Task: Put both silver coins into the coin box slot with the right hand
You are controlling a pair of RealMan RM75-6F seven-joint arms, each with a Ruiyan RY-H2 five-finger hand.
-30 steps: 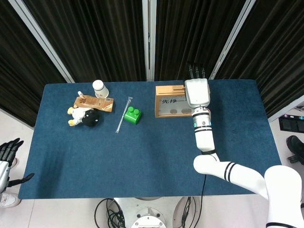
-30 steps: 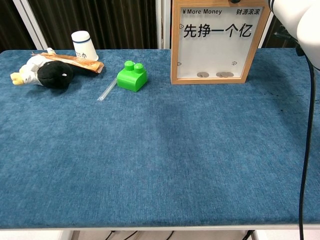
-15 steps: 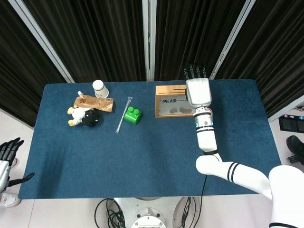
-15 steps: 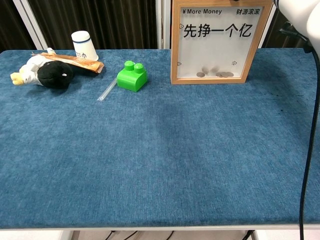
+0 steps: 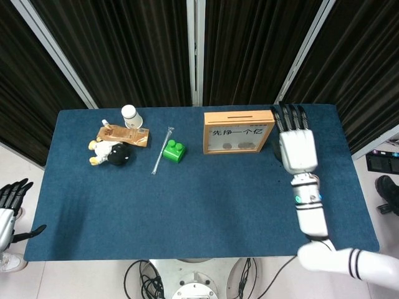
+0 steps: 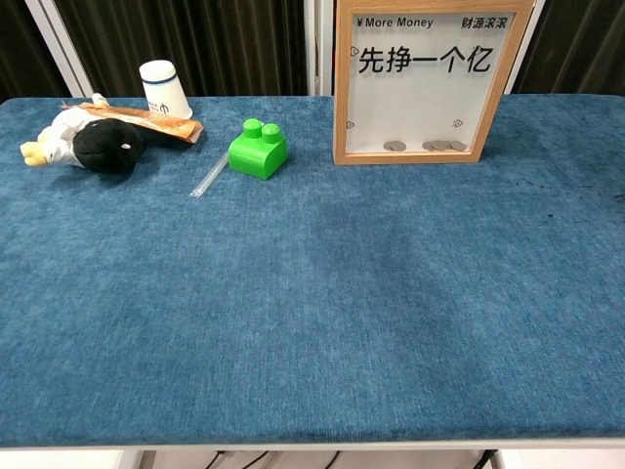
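Note:
The wooden coin box point(image 5: 238, 131) point(image 6: 430, 83) stands upright at the back of the blue table, its slot on top. Through its clear front I see silver coins point(image 6: 427, 146) lying on the bottom. In the head view my right hand point(image 5: 297, 143) hovers to the right of the box, fingers spread and holding nothing. The chest view does not show it. My left hand point(image 5: 9, 200) hangs off the table's left edge, fingers apart and empty.
A green brick point(image 5: 174, 151) point(image 6: 259, 148) and a clear straw point(image 5: 162, 150) point(image 6: 209, 177) lie left of the box. Further left are a plush toy point(image 5: 110, 153) point(image 6: 83, 140), a brown packet point(image 5: 123, 134) and a white cup point(image 5: 131, 116) point(image 6: 165, 89).
My right hand has left the top of the coin box and swung right and nearer, uncovering the box. One more coin now lies at the box's bottom right.

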